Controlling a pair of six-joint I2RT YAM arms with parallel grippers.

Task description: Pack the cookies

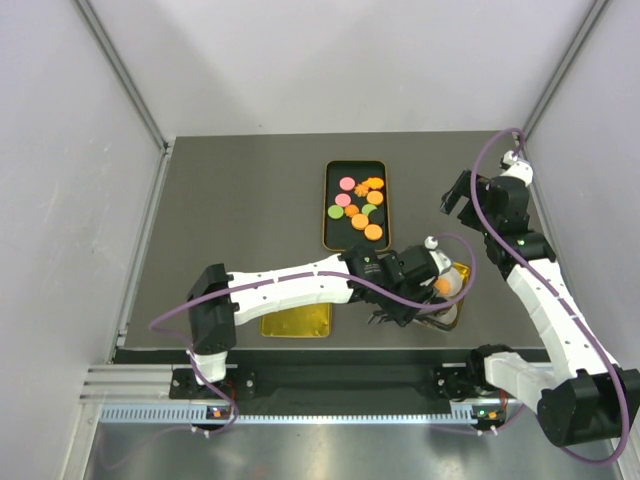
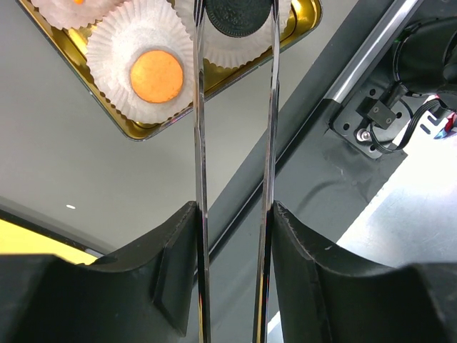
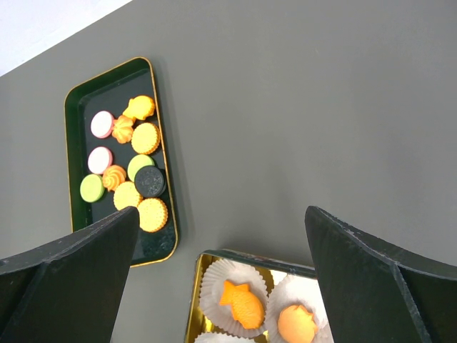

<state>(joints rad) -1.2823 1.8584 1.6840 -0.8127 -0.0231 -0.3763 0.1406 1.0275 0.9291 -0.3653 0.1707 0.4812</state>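
Observation:
Several cookies (image 1: pixel 358 205) in orange, pink and green lie in a black tray (image 1: pixel 331 225); the right wrist view shows them (image 3: pixel 128 161) with one black one among them. My left gripper (image 1: pixel 428 287) reaches over a gold tin (image 1: pixel 458 300) at the front right. Its long metal fingers (image 2: pixel 198 107) are opening around a black cookie (image 2: pixel 239 16), over a white paper cup (image 2: pixel 228 50). The neighbouring cup holds an orange cookie (image 2: pixel 156 76). My right gripper (image 1: pixel 455 198) hangs open and empty above the table, right of the tray.
A gold lid (image 1: pixel 296 321) lies at the front edge under the left arm. In the right wrist view, the tin (image 3: pixel 196 300) holds two orange cookies in paper cups. The table's front rail (image 2: pixel 371 57) runs just beside the tin.

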